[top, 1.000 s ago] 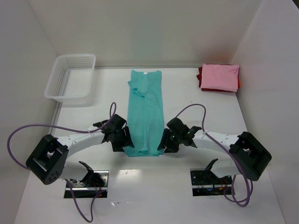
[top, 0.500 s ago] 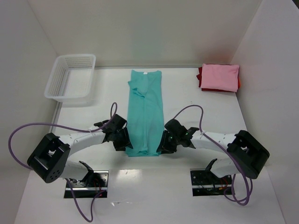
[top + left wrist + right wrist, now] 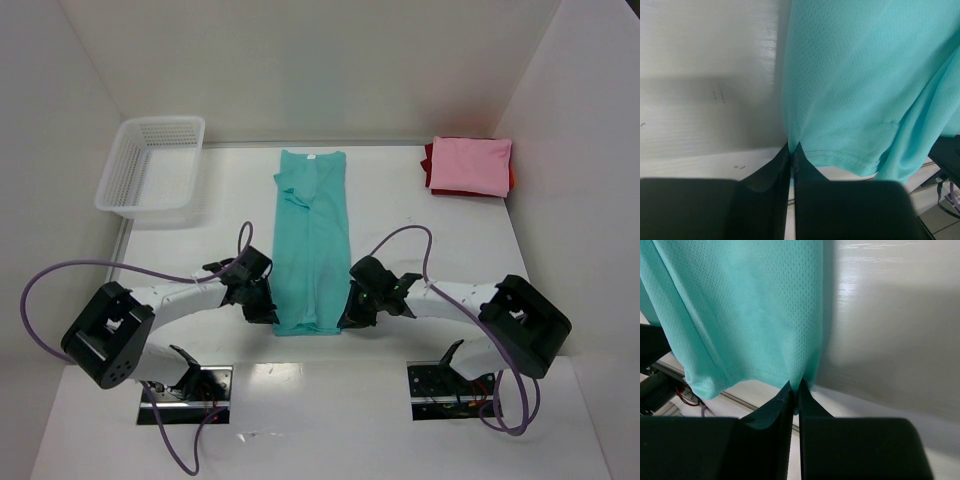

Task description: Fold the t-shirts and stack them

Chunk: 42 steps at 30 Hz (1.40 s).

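A teal-green t-shirt (image 3: 312, 240) lies on the white table as a long narrow strip, collar at the far end. My left gripper (image 3: 270, 315) is shut on its near left hem corner, and the left wrist view shows the teal-green t-shirt (image 3: 860, 85) pinched between my left gripper (image 3: 793, 146) fingers. My right gripper (image 3: 346, 317) is shut on the near right hem corner; in the right wrist view my right gripper (image 3: 795, 385) nips the teal-green t-shirt (image 3: 750, 315) at its edge. A folded pink t-shirt (image 3: 472, 165) rests on a red t-shirt (image 3: 428, 168) at the far right.
A white mesh basket (image 3: 152, 165) stands at the far left corner. White walls enclose the table on the left, back and right. Purple cables loop from both arms, and two mounting plates (image 3: 185, 385) sit at the near edge.
Both grippers have slid inward onto the shirt's near hem corners and closed on the cloth. The shirt itself has barely shifted.
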Available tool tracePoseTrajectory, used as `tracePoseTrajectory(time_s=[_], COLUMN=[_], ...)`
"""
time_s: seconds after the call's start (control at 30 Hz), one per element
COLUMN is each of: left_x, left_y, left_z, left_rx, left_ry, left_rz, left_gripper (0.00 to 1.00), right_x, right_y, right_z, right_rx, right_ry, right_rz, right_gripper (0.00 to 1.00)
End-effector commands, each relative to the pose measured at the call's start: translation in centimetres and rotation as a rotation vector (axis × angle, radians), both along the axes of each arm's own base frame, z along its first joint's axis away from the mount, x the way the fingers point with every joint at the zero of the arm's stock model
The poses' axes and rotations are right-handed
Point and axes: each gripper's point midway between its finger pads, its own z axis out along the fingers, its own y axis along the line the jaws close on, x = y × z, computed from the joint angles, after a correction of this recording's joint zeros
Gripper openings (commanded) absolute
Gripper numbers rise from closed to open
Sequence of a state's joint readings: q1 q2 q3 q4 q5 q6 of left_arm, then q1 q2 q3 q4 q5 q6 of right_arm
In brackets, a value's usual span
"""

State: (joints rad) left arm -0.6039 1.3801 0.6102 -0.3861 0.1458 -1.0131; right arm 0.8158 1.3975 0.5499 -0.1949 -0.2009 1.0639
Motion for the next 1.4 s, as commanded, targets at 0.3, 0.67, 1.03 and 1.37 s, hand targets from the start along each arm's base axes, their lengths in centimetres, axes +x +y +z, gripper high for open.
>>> tracePoseTrajectory(time_s=[0.3, 0.67, 1.03, 1.37], left_x=[-1.0, -0.1, 5.7, 13.0], left_y=[0.8, -0.3, -0.4, 1.7], left_z=[0.8, 6.1, 9.5, 9.8], left_rx=[0.031, -0.056, -0.022, -0.049], left_ry=[0.014, -0.094, -0.225, -0.262], left_rz=[-0.069, -0.109, -0.131, -0.115], left_gripper=[0.00, 0.00, 0.00, 0.00], right_x=[1.2, 2.3, 9.2, 17.4], right_y=[0.4, 1.0, -0.8, -0.6], right_z=[2.8, 8.1, 11.7, 12.2], right_rx=[0.008, 0.082, 0.039, 0.014], right_ry=[-0.081, -0.189, -0.336, -0.414], right_rz=[-0.008, -0.007, -0.071, -0.074], right_gripper=[0.00, 0.00, 0.00, 0.00])
